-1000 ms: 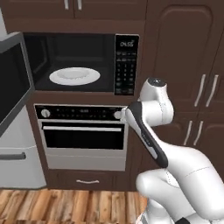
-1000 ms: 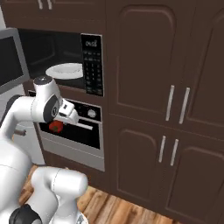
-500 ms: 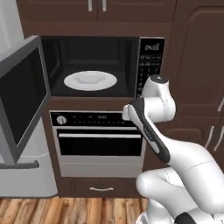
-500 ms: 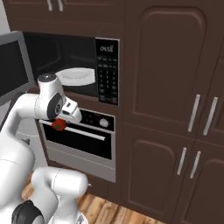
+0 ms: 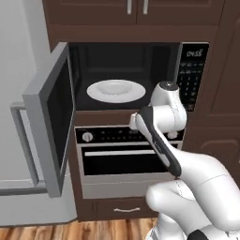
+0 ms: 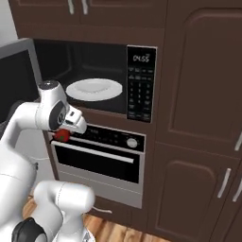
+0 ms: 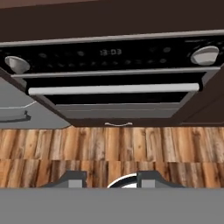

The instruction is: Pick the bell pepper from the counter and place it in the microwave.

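Below microwave (image 6: 142,85), right view: fingers (image 6: 63,135) grip bell pepper (image 6: 61,136)

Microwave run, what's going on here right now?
The arm holds the bell pepper in its gripper, down in front of the oven control panel, below the microwave. The microwave door stands open, and the white plate inside has nothing on it. The pepper has not gone in yet.
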Tool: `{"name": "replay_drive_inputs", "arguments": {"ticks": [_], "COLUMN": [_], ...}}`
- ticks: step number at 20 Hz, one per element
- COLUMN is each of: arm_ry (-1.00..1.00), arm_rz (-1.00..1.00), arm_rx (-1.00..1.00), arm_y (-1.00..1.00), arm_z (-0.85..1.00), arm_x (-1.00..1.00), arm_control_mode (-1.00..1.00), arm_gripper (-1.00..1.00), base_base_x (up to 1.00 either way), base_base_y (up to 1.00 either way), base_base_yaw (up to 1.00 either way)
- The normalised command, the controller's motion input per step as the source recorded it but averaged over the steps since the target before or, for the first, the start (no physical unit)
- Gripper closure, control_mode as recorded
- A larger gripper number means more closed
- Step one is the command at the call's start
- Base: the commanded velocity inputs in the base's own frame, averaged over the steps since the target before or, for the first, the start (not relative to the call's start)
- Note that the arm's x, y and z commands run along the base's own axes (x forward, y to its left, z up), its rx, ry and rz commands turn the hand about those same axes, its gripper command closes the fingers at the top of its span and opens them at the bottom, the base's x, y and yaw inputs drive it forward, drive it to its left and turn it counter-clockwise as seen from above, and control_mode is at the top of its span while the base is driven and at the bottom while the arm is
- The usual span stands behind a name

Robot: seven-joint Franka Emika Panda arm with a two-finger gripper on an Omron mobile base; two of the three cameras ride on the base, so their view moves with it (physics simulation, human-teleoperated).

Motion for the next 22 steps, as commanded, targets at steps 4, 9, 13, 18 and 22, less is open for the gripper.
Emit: {"name": "replay_drive_inputs", "arguments": {"ticks": [4,9,13,18,22], "arm_ry": [0.0,0.0,0.0,0.0,-0.17], "arm_rz": [0.0,0.0,0.0,0.0,0.01], "arm_rx": [0.0,0.0,0.0,0.0,0.0], "arm_y": [0.0,0.0,0.0,0.0,0.0], "arm_z": [0.0,0.0,0.0,0.0,0.08], "arm_x": [0.0,0.0,0.0,0.0,0.0], "arm_control_mode": [1.0,1.0,1.0,1.0,-1.0], "arm_gripper": [1.0,1.0,1.0,1.0,1.0], "base_base_x": [0.61,0.53,0.45,0.07,0.0], "base_base_y": [0.25,0.4,0.52,0.17,0.0], "base_base_yaw": [-0.28,-0.11,-0.04,-0.01,0.0]}}
